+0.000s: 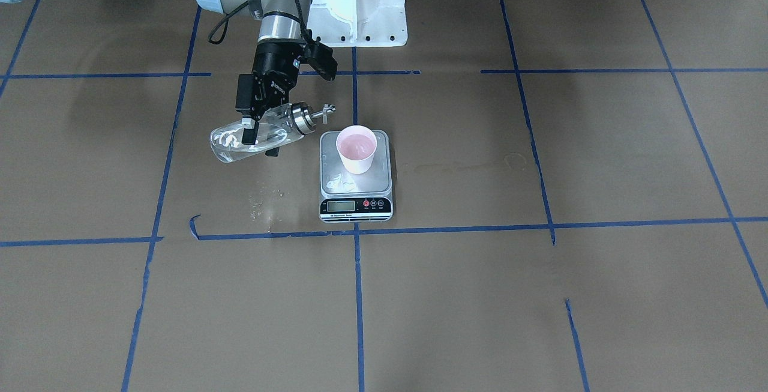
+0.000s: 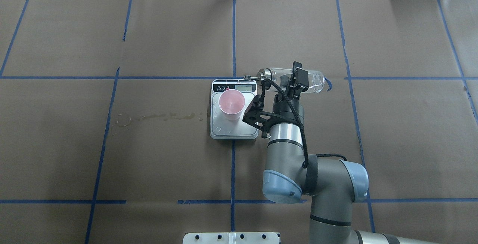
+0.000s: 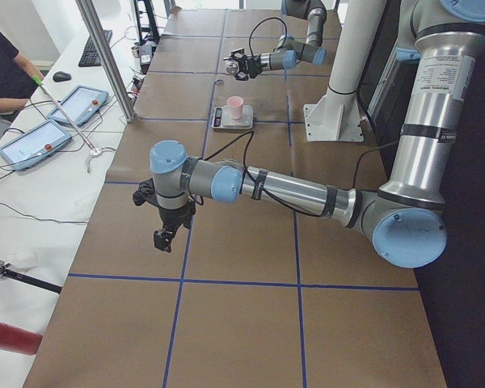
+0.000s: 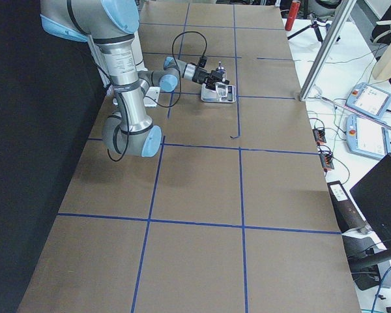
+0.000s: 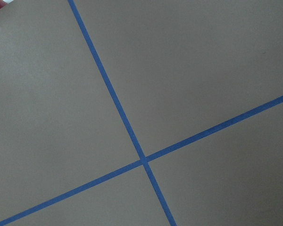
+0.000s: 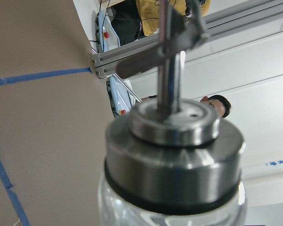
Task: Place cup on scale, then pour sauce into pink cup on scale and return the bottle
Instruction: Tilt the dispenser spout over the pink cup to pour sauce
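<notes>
My right gripper (image 1: 259,140) is shut on the bottle (image 1: 240,143), a clear glass cylinder with a metal cap. It holds the bottle tipped almost level above the table, with clear sauce (image 1: 231,150) lying along its lower side. The thin spout (image 1: 327,111) points toward the scale (image 1: 355,206) and ends beside the cup (image 1: 356,149), not over it. The cup, white outside and pink inside, stands upright on the scale's platform. In the overhead view the gripper (image 2: 295,79), bottle (image 2: 313,80), cup (image 2: 231,104) and scale (image 2: 233,133) show again. The right wrist view shows the cap (image 6: 172,141) up close. My left gripper (image 3: 163,238) hangs over bare table far from the scale; it is open.
Wet drops (image 1: 264,200) lie on the brown paper beside the scale. A dried stain (image 1: 474,167) runs on its other side. The white robot pedestal (image 1: 358,8) stands behind the scale. Blue tape lines (image 5: 141,160) cross the table. Operators' tablets (image 3: 32,141) lie beyond the table edge.
</notes>
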`<action>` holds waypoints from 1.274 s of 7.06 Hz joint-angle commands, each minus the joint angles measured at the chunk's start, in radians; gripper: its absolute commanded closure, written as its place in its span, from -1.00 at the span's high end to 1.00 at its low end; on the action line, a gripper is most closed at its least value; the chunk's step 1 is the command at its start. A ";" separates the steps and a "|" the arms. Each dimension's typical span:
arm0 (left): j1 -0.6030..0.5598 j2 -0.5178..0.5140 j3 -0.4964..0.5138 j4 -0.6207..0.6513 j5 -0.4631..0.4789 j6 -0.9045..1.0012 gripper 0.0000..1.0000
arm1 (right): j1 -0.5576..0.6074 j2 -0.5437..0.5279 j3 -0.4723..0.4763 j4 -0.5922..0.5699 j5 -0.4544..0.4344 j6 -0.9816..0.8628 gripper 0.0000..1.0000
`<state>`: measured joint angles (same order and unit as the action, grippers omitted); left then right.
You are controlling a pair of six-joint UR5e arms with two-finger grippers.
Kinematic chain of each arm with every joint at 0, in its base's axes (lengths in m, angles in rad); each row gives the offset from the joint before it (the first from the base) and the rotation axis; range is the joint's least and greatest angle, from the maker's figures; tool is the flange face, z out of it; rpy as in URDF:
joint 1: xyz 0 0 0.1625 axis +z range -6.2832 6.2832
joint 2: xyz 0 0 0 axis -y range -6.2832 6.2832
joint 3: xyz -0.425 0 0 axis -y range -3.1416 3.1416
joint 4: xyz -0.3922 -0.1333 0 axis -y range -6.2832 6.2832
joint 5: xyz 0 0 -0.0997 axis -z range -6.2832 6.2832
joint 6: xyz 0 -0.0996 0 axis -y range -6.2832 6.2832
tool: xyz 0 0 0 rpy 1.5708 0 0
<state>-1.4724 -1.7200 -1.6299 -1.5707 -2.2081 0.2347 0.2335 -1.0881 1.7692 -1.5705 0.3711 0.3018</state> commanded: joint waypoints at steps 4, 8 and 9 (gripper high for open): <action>-0.005 -0.001 0.041 -0.047 -0.001 0.000 1.00 | 0.000 0.017 -0.112 -0.011 -0.133 -0.263 -1.00; -0.005 -0.004 0.096 -0.115 -0.001 -0.003 1.00 | -0.020 0.019 -0.108 -0.011 -0.204 -0.419 -1.00; -0.005 -0.004 0.097 -0.115 -0.001 -0.005 1.00 | -0.022 0.033 -0.099 -0.011 -0.231 -0.478 -1.00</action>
<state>-1.4772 -1.7241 -1.5351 -1.6841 -2.2089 0.2313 0.2147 -1.0666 1.6625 -1.5815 0.1738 -0.0986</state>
